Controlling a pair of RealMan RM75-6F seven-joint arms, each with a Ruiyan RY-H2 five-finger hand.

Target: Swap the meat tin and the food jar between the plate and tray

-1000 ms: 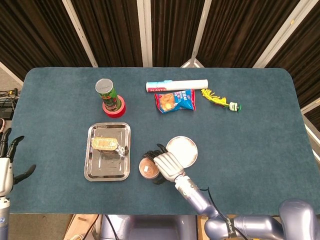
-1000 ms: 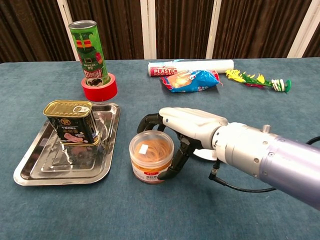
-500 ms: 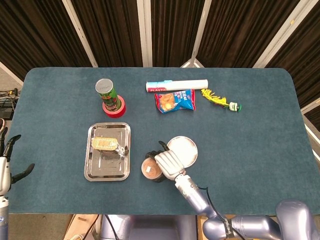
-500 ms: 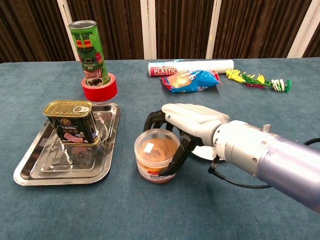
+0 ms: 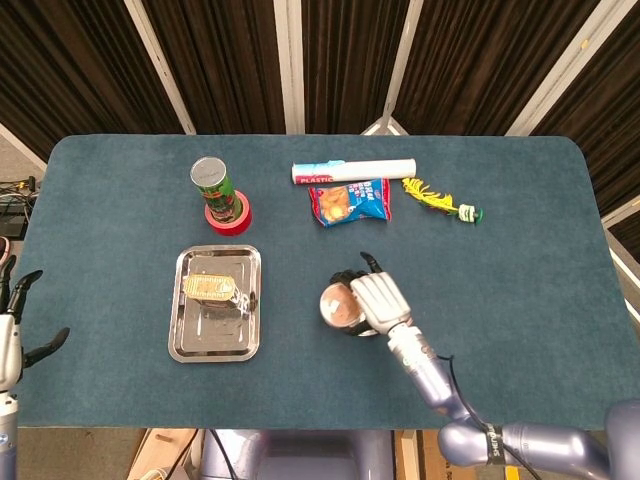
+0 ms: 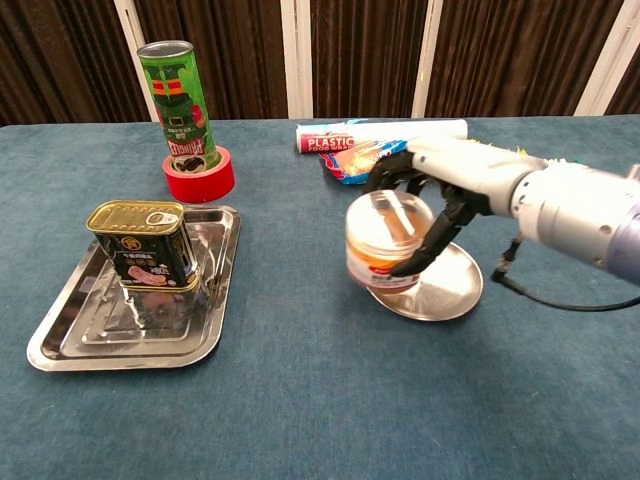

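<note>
The right hand (image 6: 450,190) has its fingers (image 6: 420,250) wrapped round the jar (image 6: 385,240), lifted over the plate (image 6: 440,295) for setting down; the tin (image 6: 143,243) stands in the tray (image 6: 70,345); the left hand (image 5: 12,330) hangs spread and empty beside the worktop (image 5: 520,240).

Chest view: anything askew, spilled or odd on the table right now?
One oddity: the green chip can stands inside a red tape roll, not on the cloth. The food jar is tilted, but the right hand holds it in the air over the plate. No spill shows. The meat tin stands upright in the tray.
</note>
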